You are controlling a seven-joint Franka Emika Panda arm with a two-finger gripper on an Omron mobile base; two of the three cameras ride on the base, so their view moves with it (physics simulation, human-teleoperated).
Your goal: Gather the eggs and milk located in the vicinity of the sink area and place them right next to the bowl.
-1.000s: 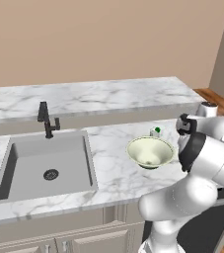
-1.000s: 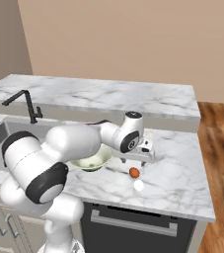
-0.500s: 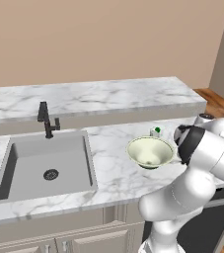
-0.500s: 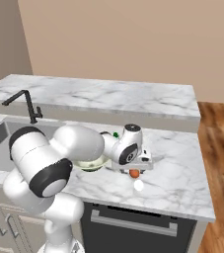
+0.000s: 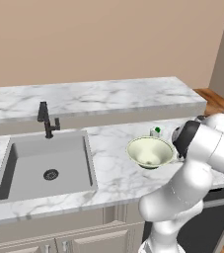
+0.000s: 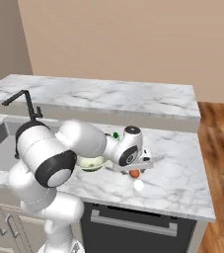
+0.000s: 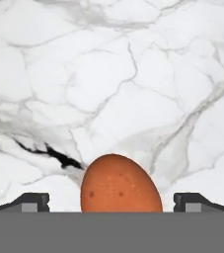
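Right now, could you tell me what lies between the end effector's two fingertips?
The brown egg lies on the marble counter between the open end effector's fingertips, untouched, as the hand view shows.

Bright, even rendered light, soft shadows under the bowl [image 5: 150, 151], no glare; all views sharp and undistorted.
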